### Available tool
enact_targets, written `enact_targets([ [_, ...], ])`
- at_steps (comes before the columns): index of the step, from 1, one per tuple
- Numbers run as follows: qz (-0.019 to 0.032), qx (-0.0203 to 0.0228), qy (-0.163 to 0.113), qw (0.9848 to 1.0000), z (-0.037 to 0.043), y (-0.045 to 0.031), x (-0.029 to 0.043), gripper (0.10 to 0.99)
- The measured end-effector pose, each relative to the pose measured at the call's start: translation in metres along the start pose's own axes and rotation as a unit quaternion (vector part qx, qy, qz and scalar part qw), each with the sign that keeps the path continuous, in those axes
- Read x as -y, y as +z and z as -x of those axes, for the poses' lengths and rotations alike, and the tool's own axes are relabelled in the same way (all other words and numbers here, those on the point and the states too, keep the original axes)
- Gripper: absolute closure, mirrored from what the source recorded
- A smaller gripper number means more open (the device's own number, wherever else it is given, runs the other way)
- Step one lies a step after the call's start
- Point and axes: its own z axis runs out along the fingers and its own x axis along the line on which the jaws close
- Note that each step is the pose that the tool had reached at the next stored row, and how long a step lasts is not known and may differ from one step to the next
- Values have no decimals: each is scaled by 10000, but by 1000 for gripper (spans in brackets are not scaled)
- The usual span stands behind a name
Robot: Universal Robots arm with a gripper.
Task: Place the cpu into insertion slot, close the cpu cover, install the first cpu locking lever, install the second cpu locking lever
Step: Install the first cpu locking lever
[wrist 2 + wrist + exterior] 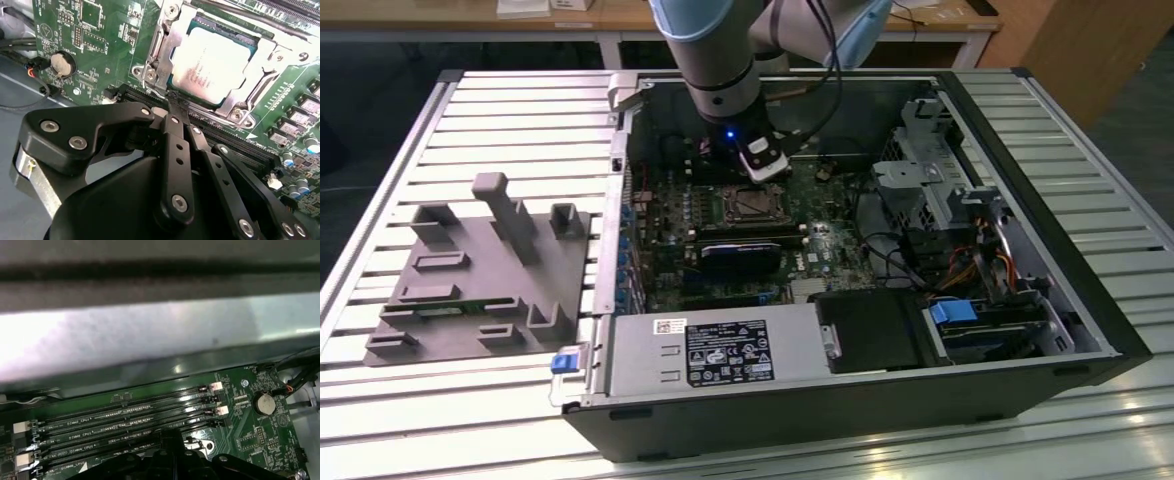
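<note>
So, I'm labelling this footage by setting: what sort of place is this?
Likely a robotics lab or workshop bench: an opened desktop computer case lies on a slatted metal table, a grey fixture block beside it, wooden desks behind.

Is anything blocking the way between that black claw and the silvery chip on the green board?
Nothing visible does. The gripper hangs at the edge of the metal cover, and the chip already lies beneath that cover, showing through its window.

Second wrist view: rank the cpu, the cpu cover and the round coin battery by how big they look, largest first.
1. cpu cover, the frame surrounding the chip.
2. cpu, showing within the cover's window.
3. coin battery, clearly the smallest.
</note>
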Motion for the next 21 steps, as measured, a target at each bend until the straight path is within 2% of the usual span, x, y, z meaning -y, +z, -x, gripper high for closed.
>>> enact_targets([
  [7,0,4,7,10000,1,-7,-3,984],
  [21,0,2,7,10000,58,-235,-59,984],
])
